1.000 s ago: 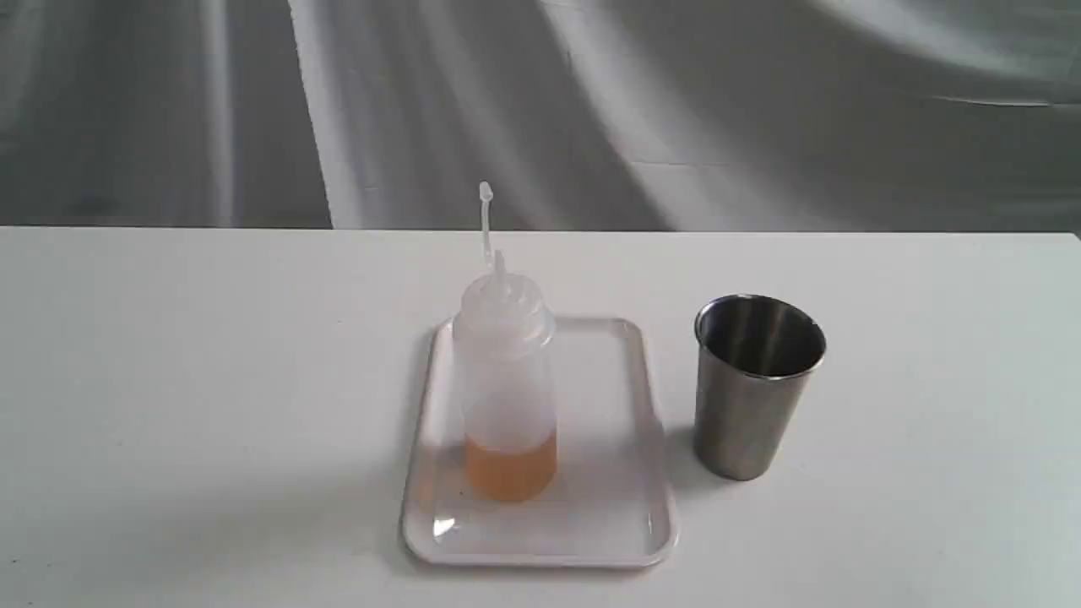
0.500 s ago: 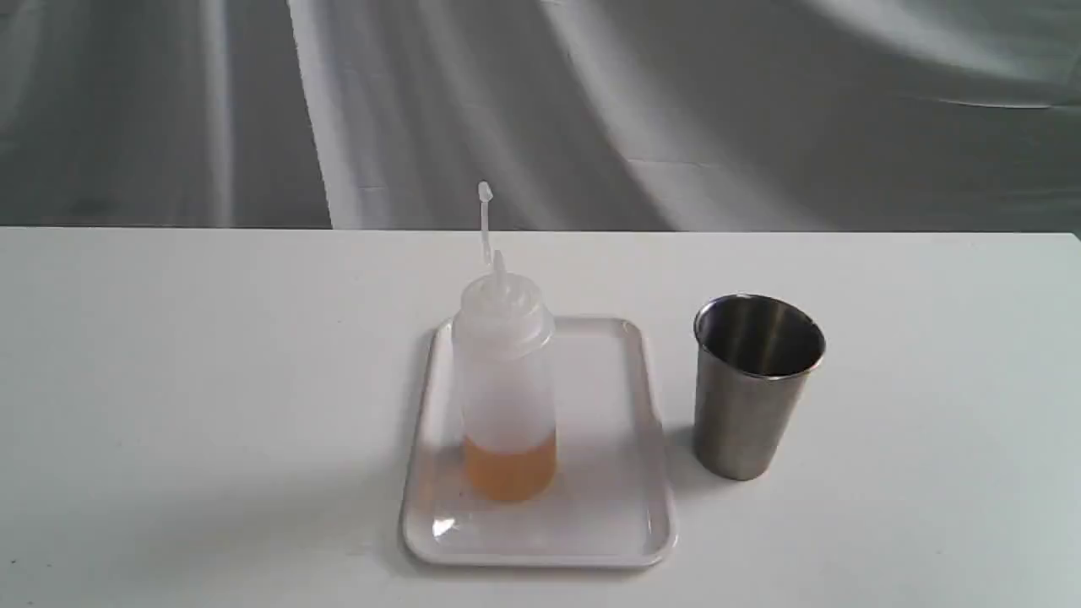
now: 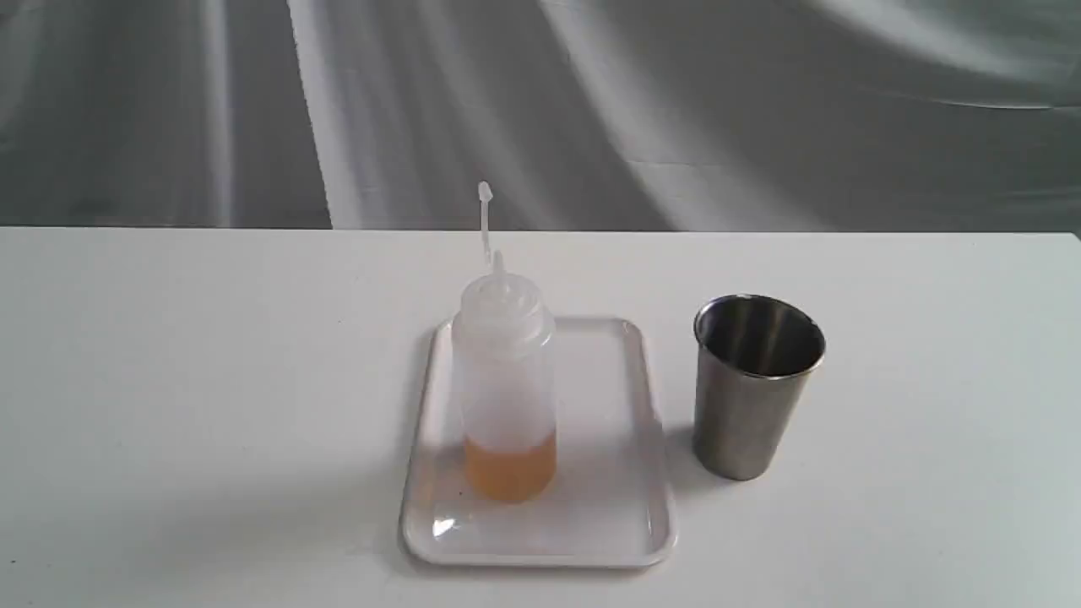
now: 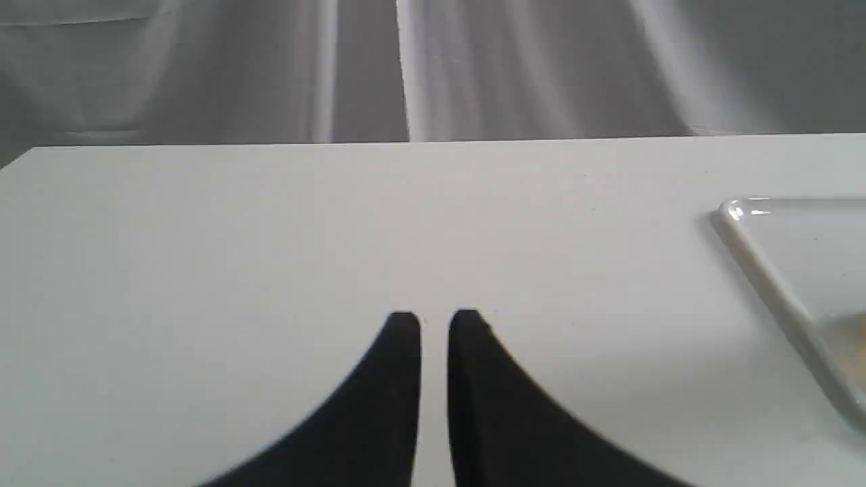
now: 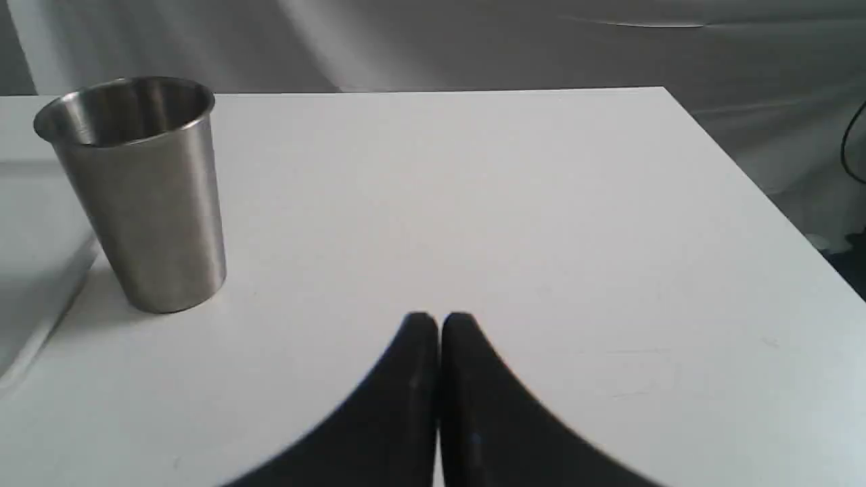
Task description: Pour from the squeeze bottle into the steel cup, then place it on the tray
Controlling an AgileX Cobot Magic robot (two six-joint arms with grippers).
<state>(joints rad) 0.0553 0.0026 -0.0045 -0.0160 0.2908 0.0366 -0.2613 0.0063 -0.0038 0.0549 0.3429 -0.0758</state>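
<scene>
The squeeze bottle point(image 3: 507, 380) stands upright on the white tray point(image 3: 625, 523), amber liquid filling its lowest part, its tethered tip cap sticking up. The steel cup point(image 3: 754, 384) stands upright on the table just right of the tray; it also shows in the right wrist view as the steel cup point(image 5: 145, 193). Neither gripper appears in the exterior view. My left gripper point(image 4: 434, 319) is open and holds nothing, above bare table, with the tray's corner point(image 4: 771, 270) off to one side. My right gripper point(image 5: 438, 319) is shut and holds nothing, well apart from the cup.
The white table point(image 3: 169, 380) ends at a far edge before a grey draped backdrop point(image 3: 591, 110). In the right wrist view the table's side edge point(image 5: 758, 182) drops off, with a dark cable beyond it.
</scene>
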